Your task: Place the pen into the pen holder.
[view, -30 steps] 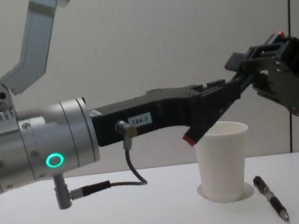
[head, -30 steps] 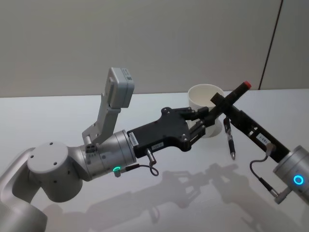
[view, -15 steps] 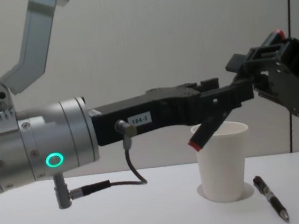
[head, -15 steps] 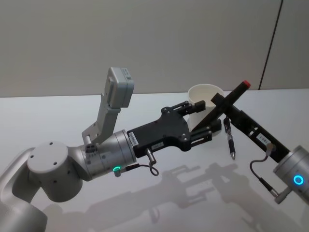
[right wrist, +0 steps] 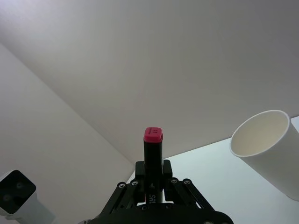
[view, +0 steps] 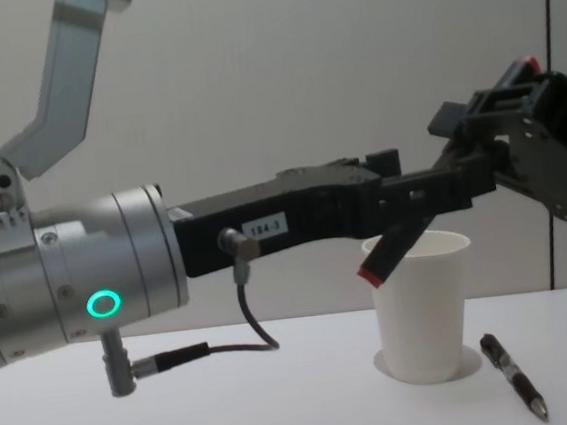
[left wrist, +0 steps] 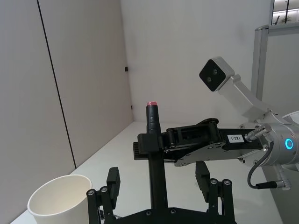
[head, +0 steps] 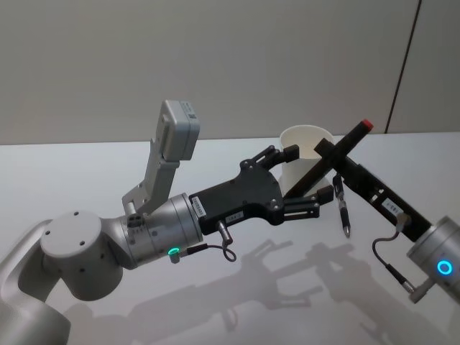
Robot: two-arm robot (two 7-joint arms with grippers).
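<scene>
My right gripper (head: 328,152) is shut on the pen (head: 310,175), a thick black marker that hangs slanted in the air. Its upper red end (head: 366,125) points up and back. Its lower red end (view: 371,273) sits outside the pen holder (view: 421,310), a white paper cup, just below the near rim. My left gripper (head: 309,181) stands open around the pen's lower part, with its fingers clear of the barrel. In the left wrist view the pen (left wrist: 154,154) rises between my open fingers (left wrist: 112,178), with the cup (left wrist: 58,201) beside it. The right wrist view shows the red end (right wrist: 153,135) and the cup (right wrist: 265,151).
A thinner black click pen (head: 343,209) lies on the white table (head: 86,172) just right of the cup, also seen in the chest view (view: 511,375). A grey wall stands behind the table. Both arms crowd the space in front of the cup.
My left gripper was shut on the pen's lower part and has opened, letting go. The pen stays in the right gripper, its lower end now slightly lower by the cup's rim.
</scene>
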